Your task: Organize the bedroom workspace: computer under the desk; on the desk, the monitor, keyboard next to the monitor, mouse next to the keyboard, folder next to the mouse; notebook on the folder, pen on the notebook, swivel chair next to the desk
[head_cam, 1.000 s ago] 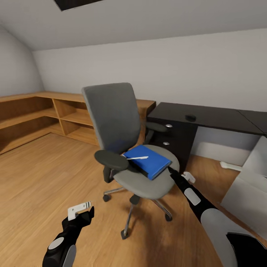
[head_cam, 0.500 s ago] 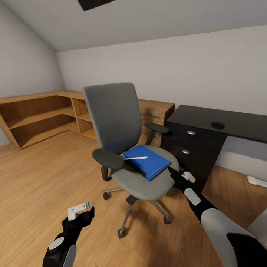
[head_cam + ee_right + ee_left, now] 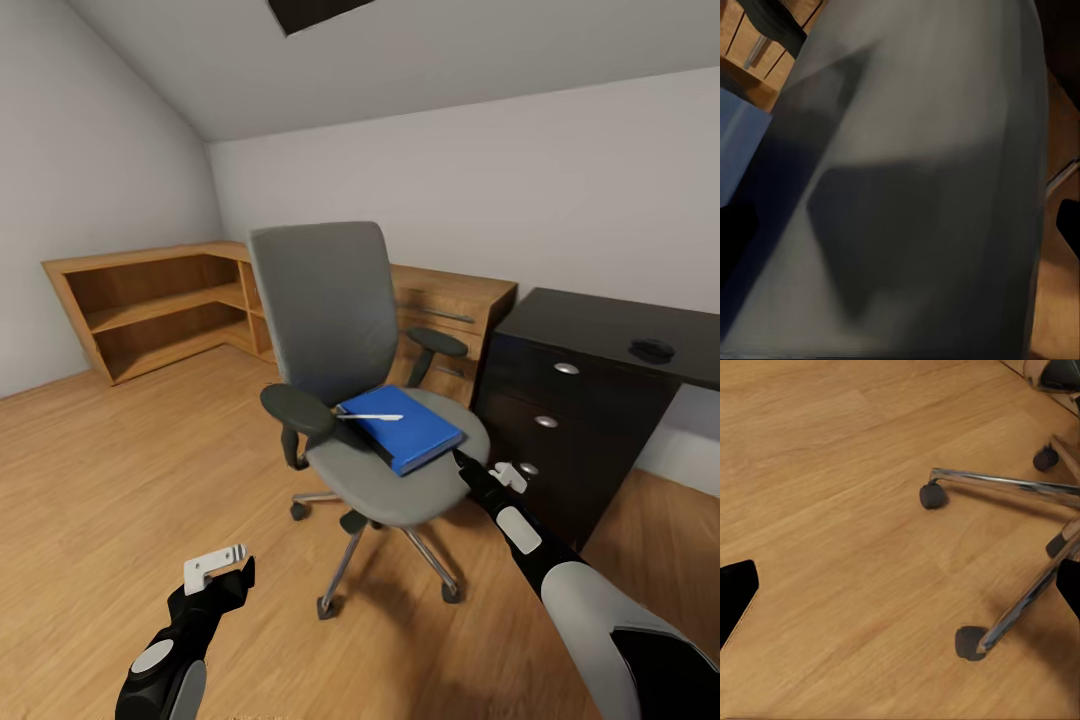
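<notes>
The blue folder (image 3: 405,430) lies on the swivel chair (image 3: 390,480) seat with the pen (image 3: 370,417) on top. It looks stiff and light; grip its edge. Right claw (image 3: 470,470) hovers above the seat, its opening possibly hidden; left claw (image 3: 222,570) hangs wide.

The swivel chair (image 3: 345,380) stands left of the desk (image 3: 600,340), shelves (image 3: 160,305) behind it. On its seat lies the notebook (image 3: 405,432), the pen (image 3: 370,417) on top. A mouse (image 3: 652,350) sits on the desk.

A home attic room: sloped ceiling (image 3: 450,60), wooden shelving (image 3: 160,305), dark desk (image 3: 600,330), swivel chair (image 3: 350,350)
</notes>
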Controlling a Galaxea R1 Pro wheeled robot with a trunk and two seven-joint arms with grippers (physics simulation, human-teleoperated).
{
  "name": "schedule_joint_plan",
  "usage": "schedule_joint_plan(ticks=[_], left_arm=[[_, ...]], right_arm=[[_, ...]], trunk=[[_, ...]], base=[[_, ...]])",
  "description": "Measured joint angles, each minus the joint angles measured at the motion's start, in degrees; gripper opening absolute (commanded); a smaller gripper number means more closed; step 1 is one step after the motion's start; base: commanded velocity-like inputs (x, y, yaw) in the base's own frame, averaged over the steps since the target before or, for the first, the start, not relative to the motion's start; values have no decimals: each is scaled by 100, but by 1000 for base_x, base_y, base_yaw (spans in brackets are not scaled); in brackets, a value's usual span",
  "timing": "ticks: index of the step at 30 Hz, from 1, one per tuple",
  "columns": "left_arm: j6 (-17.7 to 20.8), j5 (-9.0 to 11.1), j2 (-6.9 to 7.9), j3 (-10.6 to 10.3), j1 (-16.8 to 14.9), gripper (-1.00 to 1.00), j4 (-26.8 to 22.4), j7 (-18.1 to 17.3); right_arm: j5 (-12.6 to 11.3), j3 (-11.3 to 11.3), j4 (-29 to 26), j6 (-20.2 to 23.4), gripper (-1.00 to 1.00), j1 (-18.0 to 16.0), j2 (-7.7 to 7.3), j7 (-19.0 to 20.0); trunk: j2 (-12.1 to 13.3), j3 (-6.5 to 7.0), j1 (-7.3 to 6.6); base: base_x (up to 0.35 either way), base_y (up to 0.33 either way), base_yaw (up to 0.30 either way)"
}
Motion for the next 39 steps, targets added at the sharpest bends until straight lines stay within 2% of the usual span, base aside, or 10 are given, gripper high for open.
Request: schedule_joint_plan(ticks=[8,13,24,33,35,39], left_arm=[[0,-1,-1,-7,-2,100,3,0],[0,-1,-1,-10,-2,100,3,-1],[0,-1,-1,-10,-2,100,3,-2],[0,-1,-1,-8,-2,100,3,-1],[0,-1,-1,-9,-2,100,3,-1],[0,-1,-1,-8,-2,100,3,-1]], right_arm=[[-14,37,-1,2,100,1,1,35],[-18,38,18,1,100,1,1,174],[-19,44,29,-7,100,1,4,201],[-8,56,11,-1,100,9,21,237],[-15,57,1,7,100,9,27,350],[-32,56,18,21,100,10,60,982]], trunk=[[0,1,1],[0,0,3],[0,0,3],[0,1,0],[0,1,0],[0,1,0]], base=[[-38,0,119],[-296,0,4],[-335,0,0],[-87,0,0],[-8,0,0],[-2,0,0]])
